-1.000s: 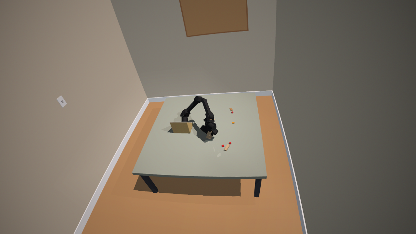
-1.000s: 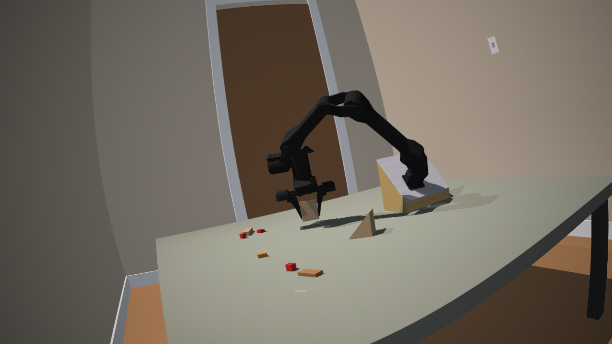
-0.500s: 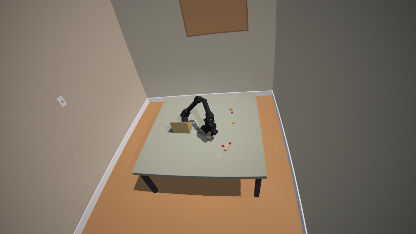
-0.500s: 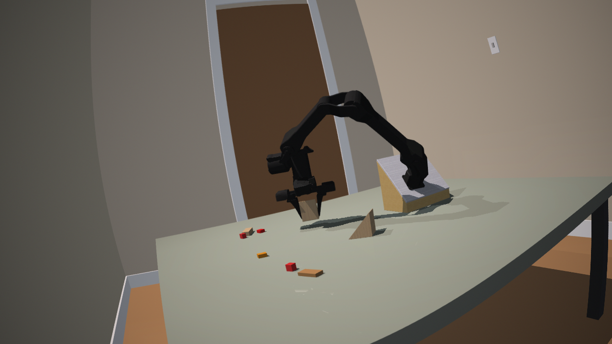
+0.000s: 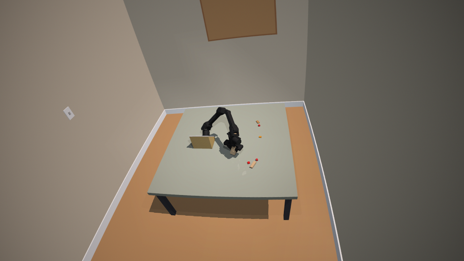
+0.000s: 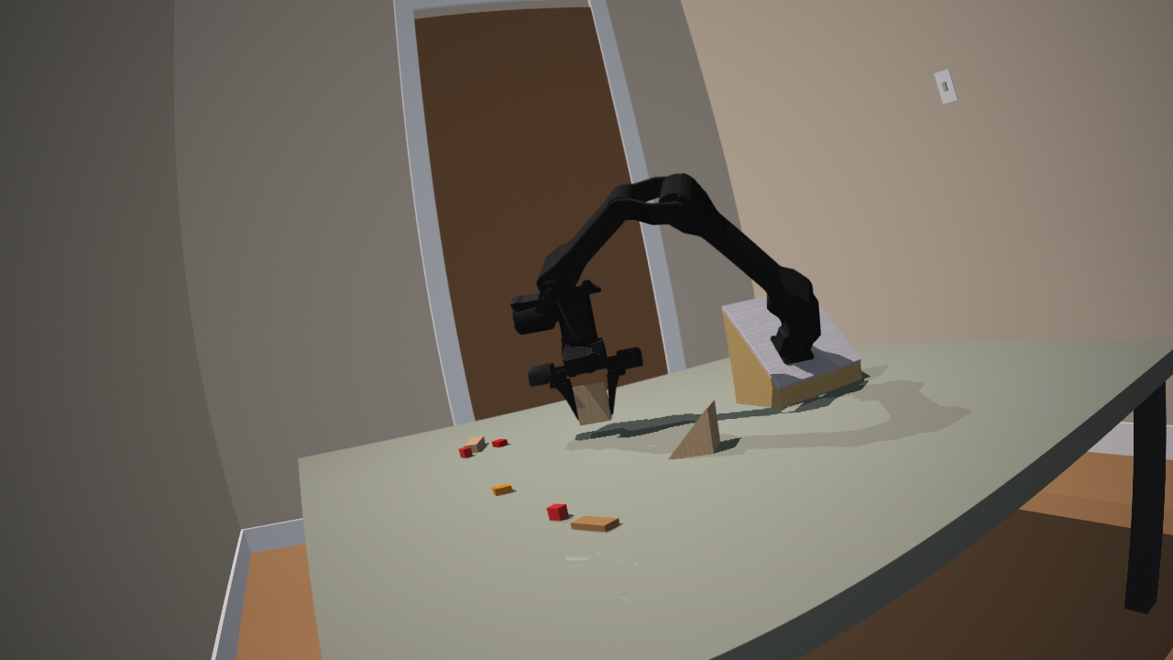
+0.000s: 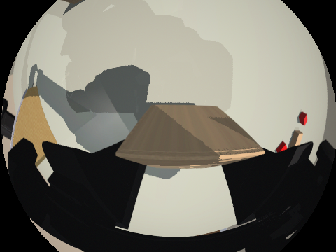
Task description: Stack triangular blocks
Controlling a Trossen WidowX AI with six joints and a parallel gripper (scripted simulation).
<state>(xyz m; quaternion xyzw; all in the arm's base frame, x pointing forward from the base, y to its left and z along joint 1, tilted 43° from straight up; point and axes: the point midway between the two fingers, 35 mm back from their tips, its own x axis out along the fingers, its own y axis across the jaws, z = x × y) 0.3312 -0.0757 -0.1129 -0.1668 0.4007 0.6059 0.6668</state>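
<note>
My gripper [image 5: 232,149] [image 6: 594,415] [image 7: 184,134] is shut on one wooden triangular block [image 5: 232,152] [image 6: 592,401] [image 7: 189,134], held slightly tilted a little above the table. The other triangular block [image 6: 698,436] stands on the table in the exterior view, to the right of the gripper and apart from it. Its triangular end faces that camera, its slope faces left and its upright side is at the right. In the top view the arm hides most of it. The held block's sloped face cannot be made out clearly.
A large wedge-shaped stand [image 5: 201,143] [image 6: 750,373] [image 7: 31,120] is beside the arm's base. A pale wooden bar [image 5: 253,164] [image 6: 475,444] lies near two red cubes [image 5: 248,162] [image 5: 256,159]. An orange piece [image 5: 259,136] [image 6: 501,489], another red cube [image 6: 557,511] and a tan bar [image 6: 594,523] lie elsewhere.
</note>
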